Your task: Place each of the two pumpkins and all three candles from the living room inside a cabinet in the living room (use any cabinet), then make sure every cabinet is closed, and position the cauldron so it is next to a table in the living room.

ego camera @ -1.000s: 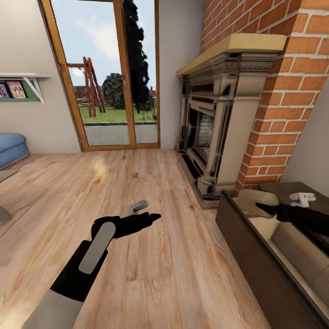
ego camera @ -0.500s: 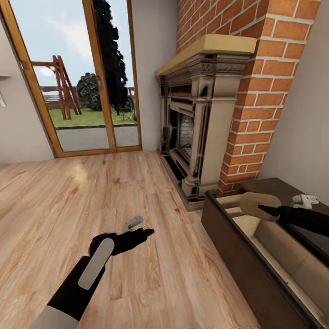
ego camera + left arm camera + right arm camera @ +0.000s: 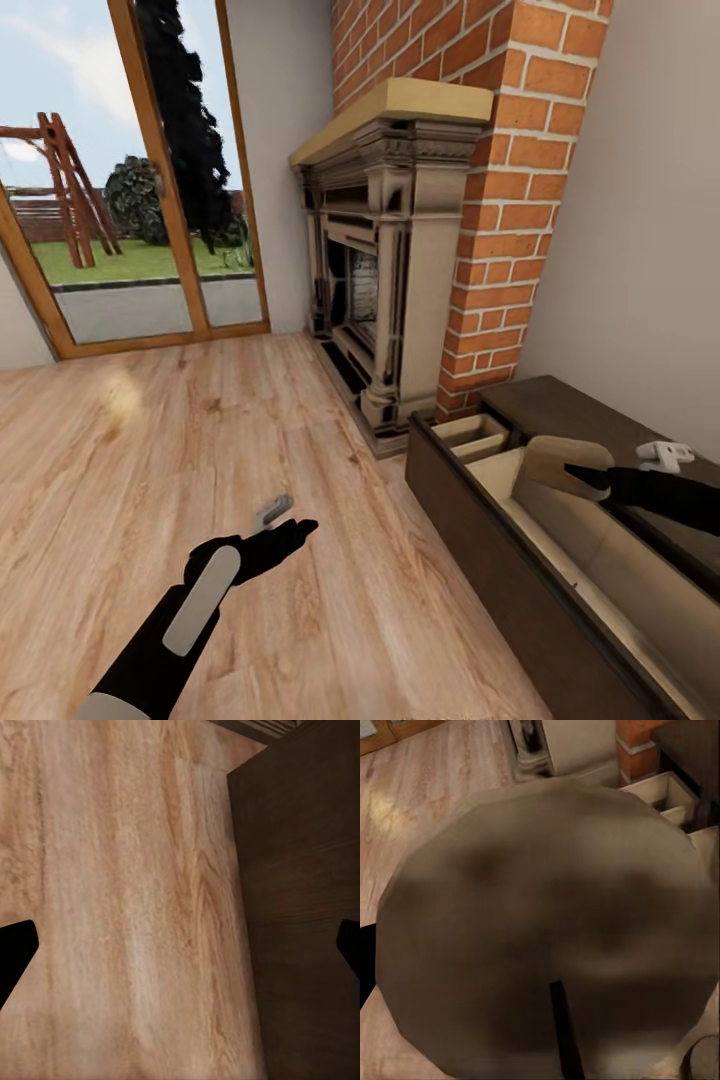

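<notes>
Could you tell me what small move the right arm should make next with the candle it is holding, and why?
Probably lower the right gripper a little into the open drawer of the cabinet and then release. The candle is clamped in that gripper and hangs above the drawer's pale interior rather than resting in it. The left gripper is open over bare floor, so nothing else needs handling first.

We see our left arm [image 3: 170, 640] in matte black with a long pale-grey oval panel, a grey sleeve behind, and black fingers [image 3: 285, 535] on its pincer [image 3: 290, 528].
</notes>
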